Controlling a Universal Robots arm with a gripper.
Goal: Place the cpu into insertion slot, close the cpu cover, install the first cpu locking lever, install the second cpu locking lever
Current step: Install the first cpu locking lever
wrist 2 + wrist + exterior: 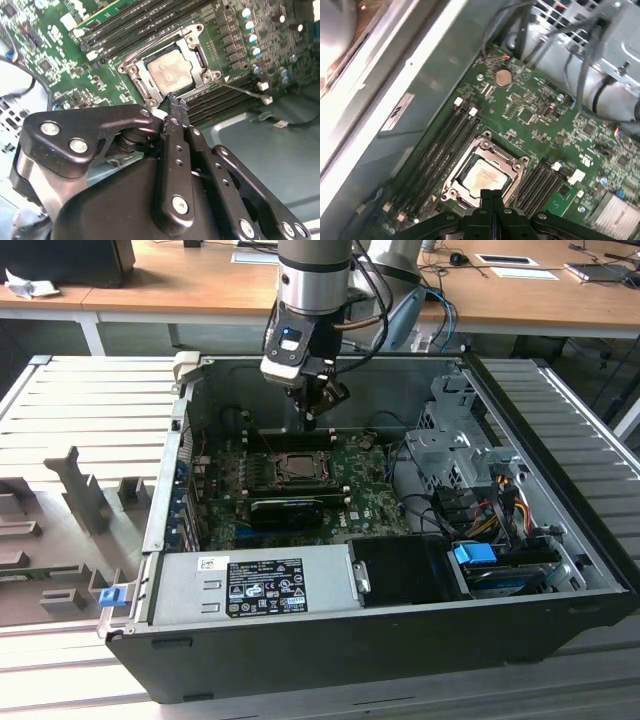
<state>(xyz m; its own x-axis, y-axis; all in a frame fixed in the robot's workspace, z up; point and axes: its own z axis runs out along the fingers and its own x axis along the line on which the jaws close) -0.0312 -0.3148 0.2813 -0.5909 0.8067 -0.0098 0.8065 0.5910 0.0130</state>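
Note:
The cpu [170, 74] with its grey metal top lies flat in the insertion slot [297, 468] on the green board, and it also shows in the first wrist view [484, 176]. The cpu cover [198, 54] lies down around it as a metal frame [512, 161]. A thin wire lever [131, 57] runs along one socket edge; I cannot tell whether it is latched. My gripper [311, 414] hangs just above the socket's far side, shut with nothing between its fingers. In both wrist views its tips [174, 101] [491, 196] point at the socket's edge.
The board sits deep in an open computer case [480, 375]. A black expansion card [285, 508] lies just in front of the socket, memory slots [135, 22] flank it, a power supply [250, 585] fills the front, and a drive cage with cables [455, 455] stands at the exterior view's right.

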